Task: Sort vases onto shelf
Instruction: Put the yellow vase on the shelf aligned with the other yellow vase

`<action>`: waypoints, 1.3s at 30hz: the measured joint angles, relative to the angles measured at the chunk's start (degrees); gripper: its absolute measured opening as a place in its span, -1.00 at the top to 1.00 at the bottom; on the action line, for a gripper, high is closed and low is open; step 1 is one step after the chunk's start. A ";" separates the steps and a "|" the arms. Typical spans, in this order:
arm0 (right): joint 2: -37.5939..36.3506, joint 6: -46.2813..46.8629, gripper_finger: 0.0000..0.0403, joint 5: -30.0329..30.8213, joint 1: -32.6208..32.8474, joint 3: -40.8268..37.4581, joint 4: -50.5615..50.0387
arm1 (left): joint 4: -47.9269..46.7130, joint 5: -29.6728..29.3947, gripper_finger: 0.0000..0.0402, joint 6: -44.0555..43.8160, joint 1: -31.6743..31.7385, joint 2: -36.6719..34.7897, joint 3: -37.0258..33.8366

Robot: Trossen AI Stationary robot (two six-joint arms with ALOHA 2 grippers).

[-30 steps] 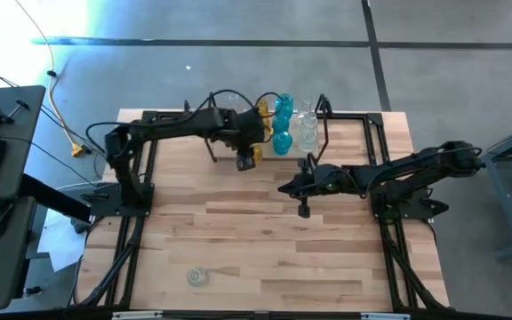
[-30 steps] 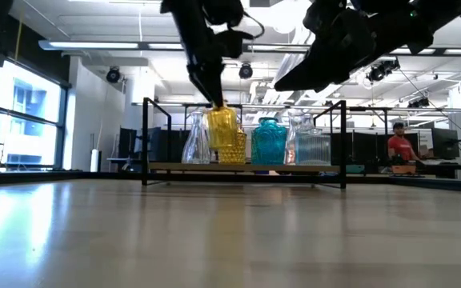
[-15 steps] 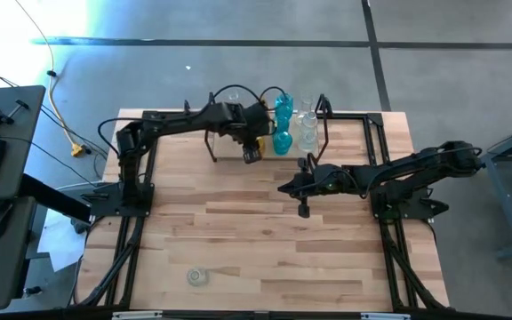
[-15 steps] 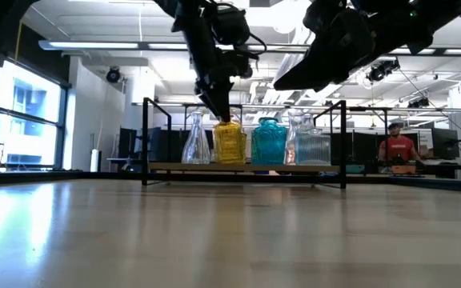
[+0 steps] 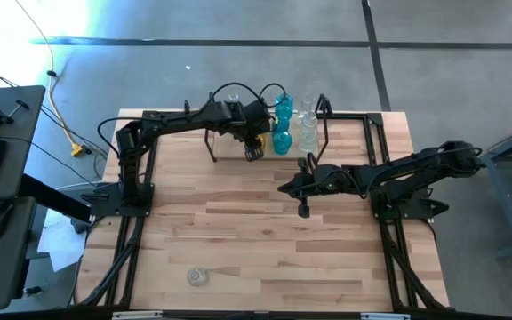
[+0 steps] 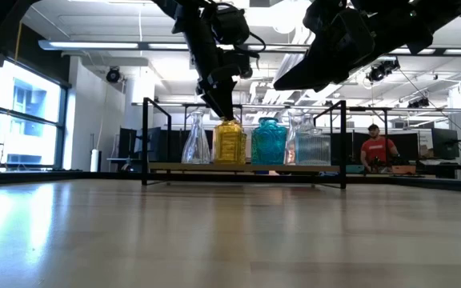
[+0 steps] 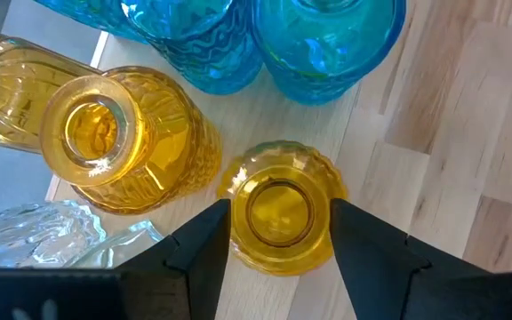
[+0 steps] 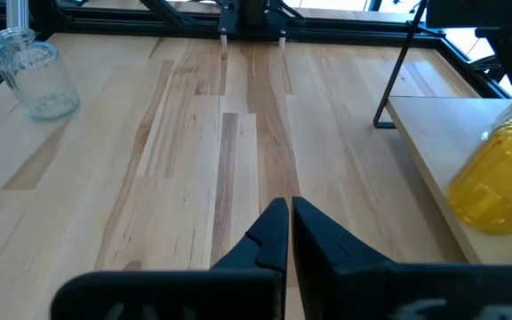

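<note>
Overhead and table-level cameras (plus wrists) share the shelf.

**Layout around left pincer**

Left gripper is directly above a vase standing on the shelf, one finger on each side of its neck. Just beside the gripper, on the shelf: a second vase and two more vases behind. Right gripper sits well apart, over the table in front of the shelf. A lone vase stands far off near the table's front edge.
</note>
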 joint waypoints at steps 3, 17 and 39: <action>0.00 0.00 1.00 0.00 0.00 0.00 -0.01 | 0.01 0.06 0.10 0.44 0.00 0.00 0.00; 0.02 -0.02 1.00 0.01 0.00 0.00 0.00 | 3.14 -0.40 0.13 2.53 -0.01 -0.15 -0.02; 0.02 -1.14 1.00 1.10 -0.02 0.00 0.23 | 4.96 0.06 0.57 4.33 -3.47 -11.66 -9.35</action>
